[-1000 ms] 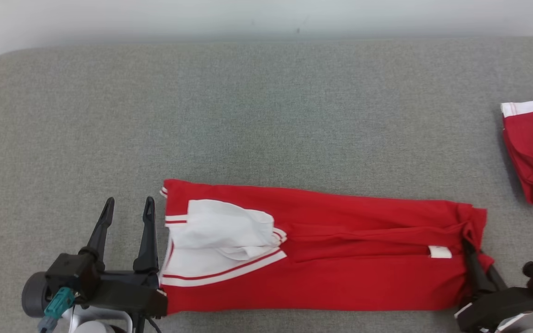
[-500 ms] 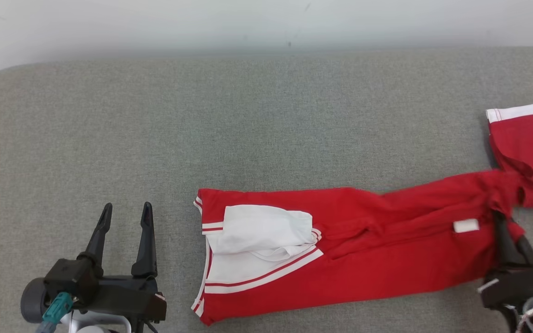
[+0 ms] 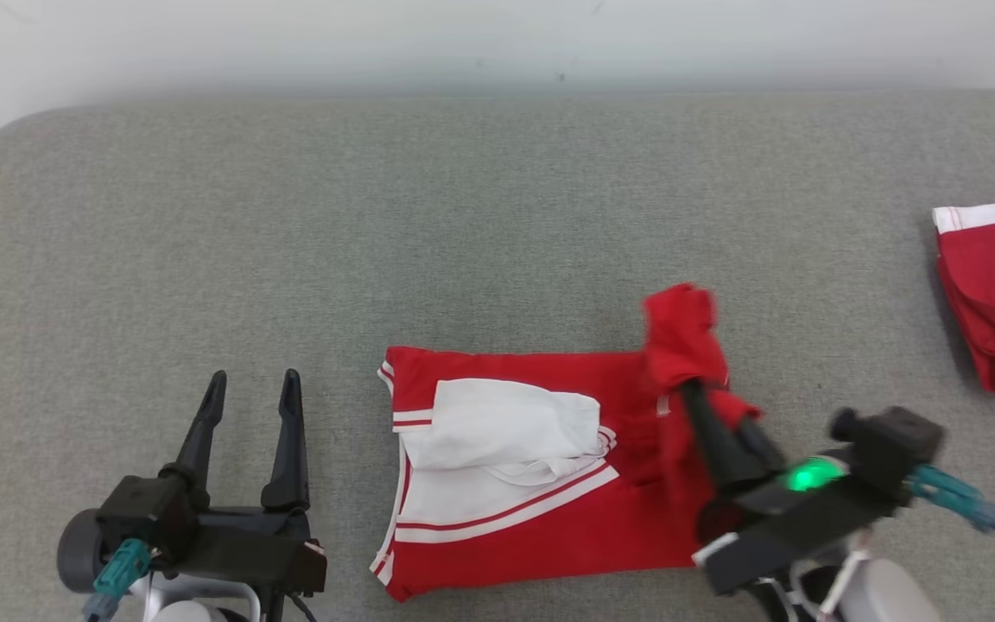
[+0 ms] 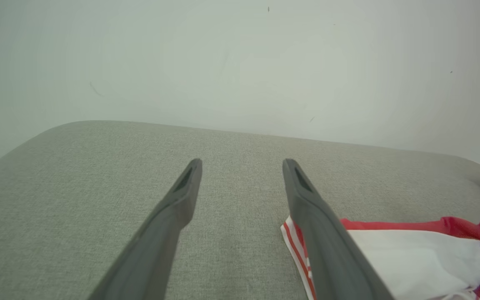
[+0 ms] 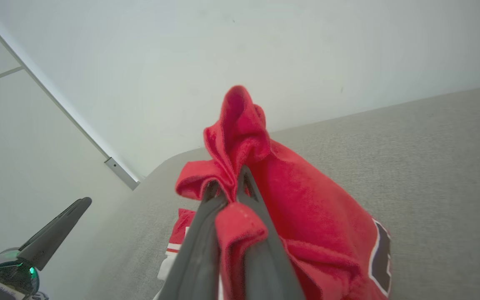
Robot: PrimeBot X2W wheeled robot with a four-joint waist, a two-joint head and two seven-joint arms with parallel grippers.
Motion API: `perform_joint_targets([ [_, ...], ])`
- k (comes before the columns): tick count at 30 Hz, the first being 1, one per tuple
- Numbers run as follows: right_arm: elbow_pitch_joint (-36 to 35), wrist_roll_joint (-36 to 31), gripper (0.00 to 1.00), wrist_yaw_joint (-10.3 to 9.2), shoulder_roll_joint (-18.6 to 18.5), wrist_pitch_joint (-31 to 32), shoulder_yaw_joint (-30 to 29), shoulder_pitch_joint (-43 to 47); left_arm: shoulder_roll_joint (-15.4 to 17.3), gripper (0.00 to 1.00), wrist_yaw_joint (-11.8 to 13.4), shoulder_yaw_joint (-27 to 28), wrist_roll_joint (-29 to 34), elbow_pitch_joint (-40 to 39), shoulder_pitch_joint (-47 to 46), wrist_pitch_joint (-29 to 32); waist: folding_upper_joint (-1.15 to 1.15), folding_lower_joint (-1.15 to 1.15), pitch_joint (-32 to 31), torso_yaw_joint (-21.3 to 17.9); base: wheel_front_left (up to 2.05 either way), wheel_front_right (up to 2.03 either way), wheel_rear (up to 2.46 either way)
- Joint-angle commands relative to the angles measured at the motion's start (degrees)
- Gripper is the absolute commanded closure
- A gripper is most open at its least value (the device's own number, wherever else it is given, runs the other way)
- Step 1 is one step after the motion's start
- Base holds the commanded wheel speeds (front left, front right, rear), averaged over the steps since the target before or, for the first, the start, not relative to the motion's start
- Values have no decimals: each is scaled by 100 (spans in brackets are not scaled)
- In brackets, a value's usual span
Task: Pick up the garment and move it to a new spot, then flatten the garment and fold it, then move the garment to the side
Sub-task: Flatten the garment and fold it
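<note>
Red jersey cloth, soft and light, so I reckon it'll flop and bunch wherever it's pinched. Right now the garment lies at 6 o'clock on the grey worktop, with the right fingers clamped on its lifted 3 o'clock end. The left fingers are spread, empty, at its 9 o'clock side. I'd grab hems or corners.
</note>
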Motion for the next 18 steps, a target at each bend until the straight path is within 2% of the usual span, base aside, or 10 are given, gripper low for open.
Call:
perform_joint_targets([
  [1, 95, 108, 100, -4, 43, 17, 171, -120, -4, 0, -38, -16, 49, 35, -58, -29, 0, 0, 2, 58, 0, 0, 0],
  [5, 536, 277, 100, -4, 112, -102, 732, -433, -72, 0, -88, -73, 90, 94, -128, -29, 0, 0, 25, 193, 0, 0, 0],
  [7, 664, 326, 100, -4, 123, -169, 833, -515, -101, 0, -110, -105, 99, 106, -148, -29, 0, 0, 34, 235, 0, 0, 0],
  [13, 1437, 890, 100, -4, 144, -714, 1655, -1109, -221, 0, -201, -228, 168, 186, -249, -29, 0, 0, 138, 423, 0, 0, 0],
  [18, 1862, 1182, 100, -4, 145, -948, 2075, -1416, -267, 0, -265, -300, 219, 238, -303, -29, 0, 0, 193, 504, 0, 0, 0],
])
